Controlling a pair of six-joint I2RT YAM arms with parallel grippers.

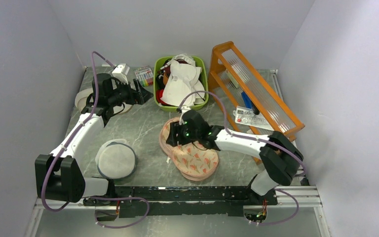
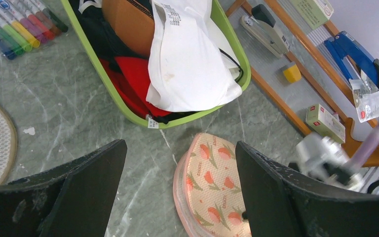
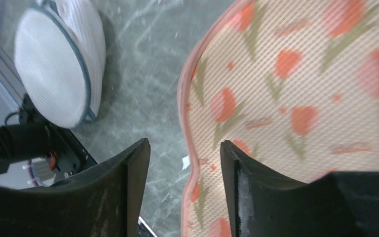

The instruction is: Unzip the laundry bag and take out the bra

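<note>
The laundry bag (image 1: pixel 193 159) lies flat mid-table, a bean-shaped cream case with red flowers and a pink zip edge. My right gripper (image 1: pixel 176 137) hangs low over its far left end. In the right wrist view this gripper (image 3: pixel 185 143) is open, and the bag's pink edge (image 3: pixel 193 163) runs between the fingers without being pinched. My left gripper (image 1: pixel 145 94) is open wide and empty, up by the green basket. From its wrist view the gripper (image 2: pixel 180 144) looks down on the bag (image 2: pixel 212 182), whose edge shows layered lining. The bra is hidden.
A green basket (image 1: pixel 156 85) at the back holds red and dark clothes under a white garment (image 2: pixel 187 64) with a dark strap. A round white mesh disc (image 1: pixel 116 159) lies left of the bag. An orange rack (image 1: pixel 256 84) stands at the right, markers (image 1: pixel 144 75) at the back.
</note>
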